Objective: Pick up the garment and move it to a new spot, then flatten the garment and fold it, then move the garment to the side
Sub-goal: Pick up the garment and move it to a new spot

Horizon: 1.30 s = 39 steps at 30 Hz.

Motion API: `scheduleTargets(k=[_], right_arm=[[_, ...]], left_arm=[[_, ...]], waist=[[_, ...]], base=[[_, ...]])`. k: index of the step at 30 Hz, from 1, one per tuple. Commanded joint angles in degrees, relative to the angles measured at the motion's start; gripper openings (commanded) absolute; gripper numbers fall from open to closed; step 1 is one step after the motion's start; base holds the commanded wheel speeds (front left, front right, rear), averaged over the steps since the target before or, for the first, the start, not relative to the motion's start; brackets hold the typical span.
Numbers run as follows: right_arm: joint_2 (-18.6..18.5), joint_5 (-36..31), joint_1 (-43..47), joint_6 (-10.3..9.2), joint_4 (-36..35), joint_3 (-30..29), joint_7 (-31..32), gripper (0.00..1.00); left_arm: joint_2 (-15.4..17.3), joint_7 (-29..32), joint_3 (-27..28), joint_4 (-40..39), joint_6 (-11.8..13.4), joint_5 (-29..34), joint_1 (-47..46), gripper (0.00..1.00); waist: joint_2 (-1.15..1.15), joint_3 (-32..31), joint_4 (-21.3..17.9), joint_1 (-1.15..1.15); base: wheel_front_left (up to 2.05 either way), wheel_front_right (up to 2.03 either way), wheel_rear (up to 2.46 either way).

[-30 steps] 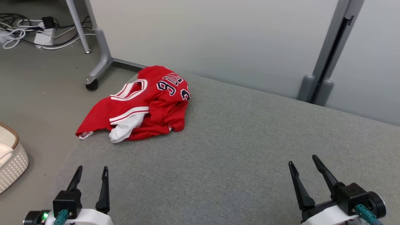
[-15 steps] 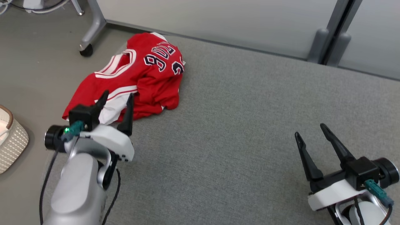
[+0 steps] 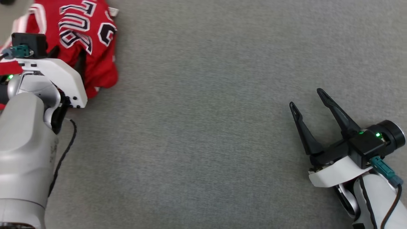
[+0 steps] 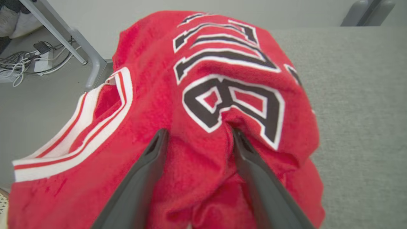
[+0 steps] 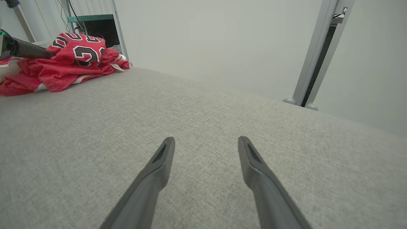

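The garment (image 3: 95, 47) is a crumpled red jersey with white trim and dark numbers, lying at the far left of the grey padded surface (image 3: 203, 127). My left gripper (image 3: 67, 57) is down on top of it. In the left wrist view its open fingers (image 4: 159, 140) press into the garment (image 4: 222, 79), with a ridge of red cloth between them. My right gripper (image 3: 306, 98) hovers open over bare surface at the right, far from the jersey. The right wrist view shows the right gripper (image 5: 206, 141) holding nothing and the garment (image 5: 73, 57) at the upper left.
Beyond the jersey the surface ends; grey floor, a table leg (image 4: 92, 63) and loose cables (image 4: 25, 60) lie there. A pale wall with a grey post (image 5: 318, 54) backs the surface. Wide bare surface lies between the two grippers.
The head camera has tilted down and closer. My left arm has reached forward from the near edge onto the jersey, its fingers now sunk in the cloth. The right gripper has edged forward, still open.
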Motion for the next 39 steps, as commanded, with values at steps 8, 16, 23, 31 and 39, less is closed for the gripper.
scheduleTargets(k=[8, 16, 23, 31, 39], right_arm=[[0.74, 0.91, 1.18, 0.01, 0.83, -1.61, -0.15, 1.00], [3.39, 1.70, 5.02, 0.01, 0.71, -3.74, -0.17, 1.00], [5.92, 2.25, 7.79, 0.01, 0.77, -4.86, -0.17, 1.00], [7.60, 2.76, 8.62, 0.01, 0.30, -5.06, -0.18, 1.00], [8.41, 3.72, 8.61, 0.01, -0.29, -5.57, -0.17, 1.00]], left_arm=[[2.92, -2.99, -4.71, 1.44, -0.03, -5.18, -2.27, 0.00], [4.36, -8.20, -5.75, -11.89, -0.04, -10.93, 0.91, 0.00], [5.60, 0.25, -6.62, -40.81, 0.67, -18.52, 9.11, 0.00], [3.35, 9.21, -9.86, -66.22, 5.05, -22.75, 17.05, 0.00], [-1.69, 13.00, -18.01, -65.34, 7.47, -21.36, 18.04, 0.00]], waist=[[0.00, -0.25, -2.86, 0.00], [0.00, -8.31, -1.43, 0.00], [0.00, -13.36, -4.08, 0.00], [0.00, -15.47, -12.19, 0.00], [0.00, -15.04, -23.75, 0.00]], base=[[0.00, 0.00, 0.00], [0.00, 0.00, 0.00], [0.00, 0.00, 0.00], [0.00, 0.00, 0.00], [0.00, 0.00, 0.00]])
